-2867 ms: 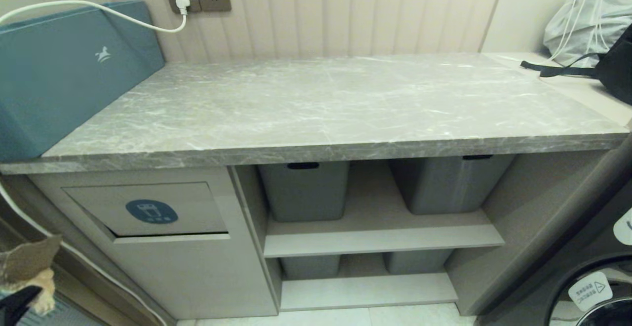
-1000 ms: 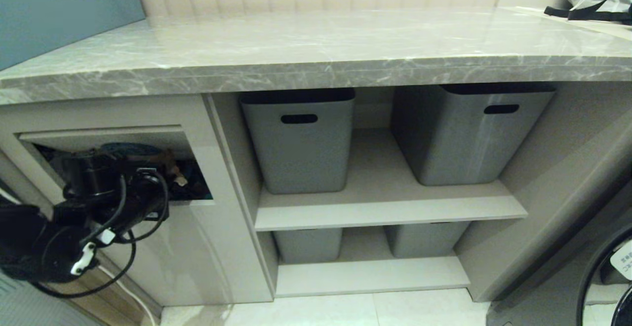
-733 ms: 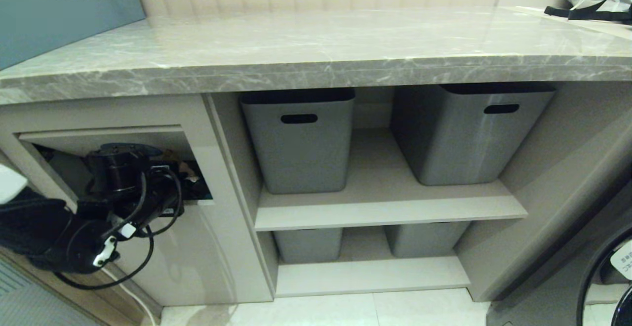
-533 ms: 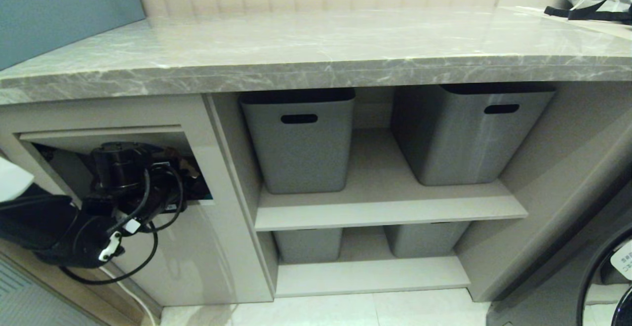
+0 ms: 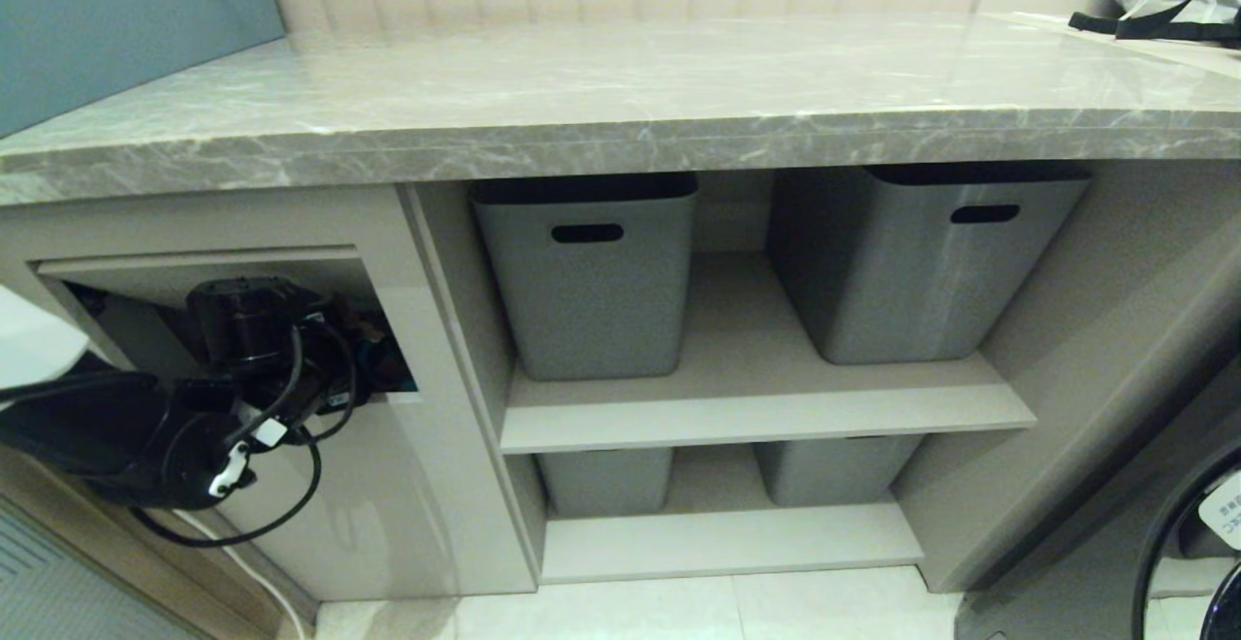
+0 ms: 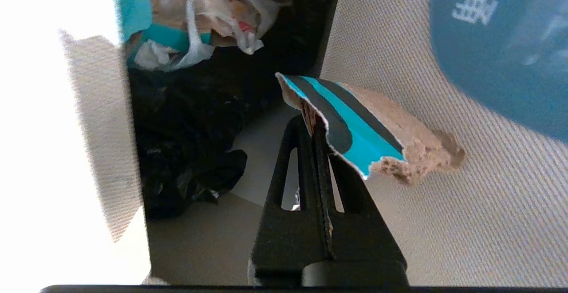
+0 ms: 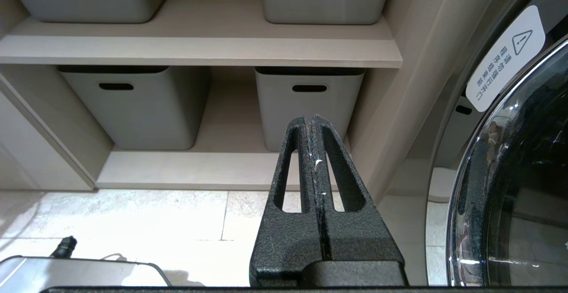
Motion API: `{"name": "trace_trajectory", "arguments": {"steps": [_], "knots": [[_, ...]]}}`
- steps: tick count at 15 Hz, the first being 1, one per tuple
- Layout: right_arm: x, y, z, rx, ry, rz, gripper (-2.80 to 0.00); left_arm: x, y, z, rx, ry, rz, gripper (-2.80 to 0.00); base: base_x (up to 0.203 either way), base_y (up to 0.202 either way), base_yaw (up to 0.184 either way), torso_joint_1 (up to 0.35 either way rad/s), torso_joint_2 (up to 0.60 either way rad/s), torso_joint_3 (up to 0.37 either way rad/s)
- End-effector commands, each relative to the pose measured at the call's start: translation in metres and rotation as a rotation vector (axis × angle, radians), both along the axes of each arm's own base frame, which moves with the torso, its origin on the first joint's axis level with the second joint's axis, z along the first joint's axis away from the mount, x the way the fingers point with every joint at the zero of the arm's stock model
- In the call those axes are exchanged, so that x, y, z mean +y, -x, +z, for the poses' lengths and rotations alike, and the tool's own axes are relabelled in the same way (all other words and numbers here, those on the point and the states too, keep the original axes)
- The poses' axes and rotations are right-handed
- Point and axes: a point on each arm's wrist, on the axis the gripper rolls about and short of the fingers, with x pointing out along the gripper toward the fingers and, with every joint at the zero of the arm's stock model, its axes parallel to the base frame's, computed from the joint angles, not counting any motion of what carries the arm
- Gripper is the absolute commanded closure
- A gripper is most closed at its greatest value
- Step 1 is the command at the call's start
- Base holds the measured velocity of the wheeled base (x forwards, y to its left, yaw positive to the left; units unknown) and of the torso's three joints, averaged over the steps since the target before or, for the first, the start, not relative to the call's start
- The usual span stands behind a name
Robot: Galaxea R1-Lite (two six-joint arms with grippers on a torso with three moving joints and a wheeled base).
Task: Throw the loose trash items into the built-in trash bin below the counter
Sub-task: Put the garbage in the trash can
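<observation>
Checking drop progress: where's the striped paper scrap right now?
The paper scrap is pinched in the left gripper, inside the trash bin opening under the counter, above the black liner and earlier trash.

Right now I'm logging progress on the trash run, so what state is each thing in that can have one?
Left gripper: shut on the paper scrap, reaching into the bin opening.
Paper scrap: torn, turquoise-striped, held, not yet dropped.
Trash bin flap: pushed inward, open.
Trash bin: black-lined, already holding crumpled waste.
Right gripper: shut, empty, parked low facing the lower shelves.
Counter: no scraps visible on it.
</observation>
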Motion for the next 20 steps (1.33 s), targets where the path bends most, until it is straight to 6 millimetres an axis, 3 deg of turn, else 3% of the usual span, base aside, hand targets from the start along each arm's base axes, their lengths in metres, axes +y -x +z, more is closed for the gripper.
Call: {"name": "trace_trajectory", "arguments": {"steps": [1, 8, 13, 20], "knots": [[0.0, 0.0, 0.0, -0.002, 0.0, 0.002, 0.0, 0.0, 0.002, 0.0, -0.004, 0.029, 0.009, 0.0, 0.0, 0.0, 0.0, 0.0, 0.0, 0.0], [0.0, 0.0, 0.0, -0.001, 0.0, 0.001, 0.0, -0.001, -0.001, 0.005, -0.018, 0.181, 0.039, 0.0, 0.0, 0.0, 0.0, 0.0, 0.0, 0.0], [0.0, 0.0, 0.0, -0.002, 0.0, 0.0, 0.0, 0.0, -0.012, 0.021, -0.083, 0.191, 0.048, 0.0, 0.0, 0.0, 0.0, 0.0, 0.0, 0.0], [0.0, 0.0, 0.0, -0.001, 0.0, 0.002, 0.0, 0.008, -0.018, 0.017, -0.075, 0.138, 0.084, 0.0, 0.0, 0.0, 0.0, 0.0, 0.0, 0.0]]}}
